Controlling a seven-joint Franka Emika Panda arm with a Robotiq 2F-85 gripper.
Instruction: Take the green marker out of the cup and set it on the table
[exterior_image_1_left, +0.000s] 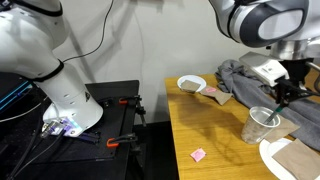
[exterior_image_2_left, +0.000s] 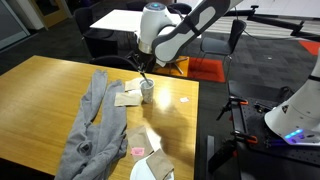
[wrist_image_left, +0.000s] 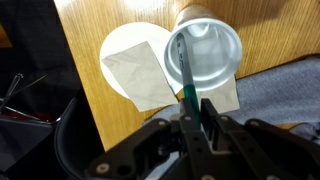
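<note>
The translucent whitish cup (exterior_image_1_left: 262, 124) stands on the light brown wooden table (exterior_image_1_left: 215, 140); it also shows in the other exterior view (exterior_image_2_left: 147, 90) and from above in the wrist view (wrist_image_left: 207, 50). The green marker (wrist_image_left: 186, 82) leans in the cup, its lower end still inside and its green upper part between my fingers. My gripper (wrist_image_left: 195, 115) is shut on the marker just above the cup's rim. It hangs directly over the cup in both exterior views (exterior_image_1_left: 283, 92) (exterior_image_2_left: 143, 70).
A grey cloth (exterior_image_2_left: 95, 125) lies beside the cup. A white plate with a paper napkin (wrist_image_left: 135, 65) lies near the cup. Another white plate (exterior_image_1_left: 191, 84) sits at the table's far corner. A pink scrap (exterior_image_1_left: 198, 154) lies near the table edge. A black bench (exterior_image_1_left: 110, 120) stands beyond.
</note>
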